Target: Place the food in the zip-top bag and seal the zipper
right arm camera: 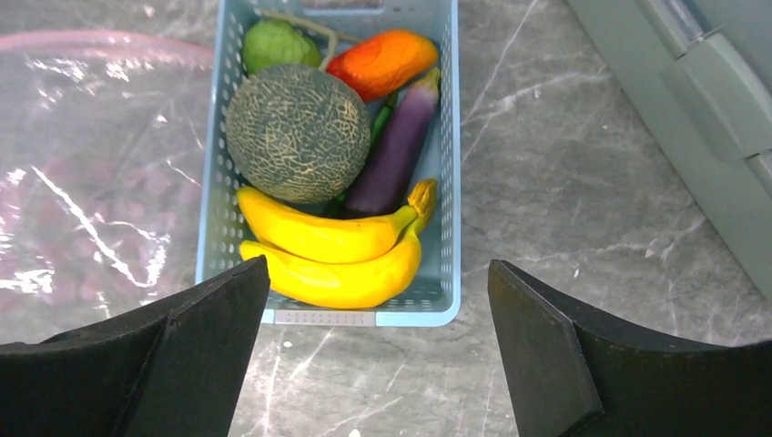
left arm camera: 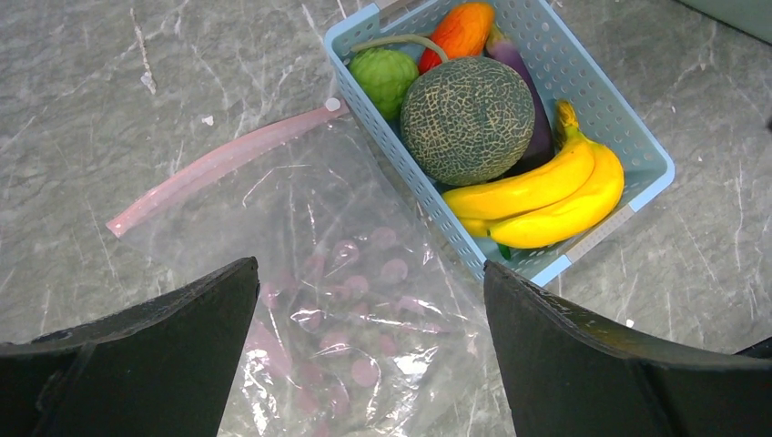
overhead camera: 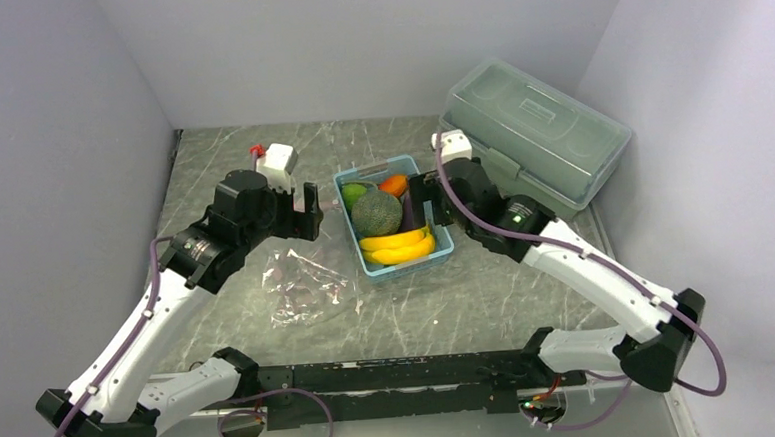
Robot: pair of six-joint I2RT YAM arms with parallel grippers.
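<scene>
The bag [left arm camera: 346, 300] is thin, crinkly, glossy clear plastic. The basket [left arm camera: 612, 109] is perforated plastic. The melon [left arm camera: 467, 118] looks rough and netted, the bananas [left arm camera: 555, 196] smooth, the table [left arm camera: 91, 109] like marbled stone.

A: Overhead view. Light is bright, even and diffuse, apparently from above. The walls [overhead camera: 58, 116] are pale and uniformly lit; only soft shadows lie under the arms [overhead camera: 130, 342] on the table [overhead camera: 448, 305].

B: Wrist views. Focus is sharp at mid-distance. White glare streaks cross the clear bag [left arm camera: 364, 319], and the bananas [right arm camera: 337, 241] carry a mild sheen.

A: The near fingers [left arm camera: 155, 355] are black, nearly featureless and slightly soft at the edges.

B: The overhead view is coarser, so the bag's creases blur there.
</scene>
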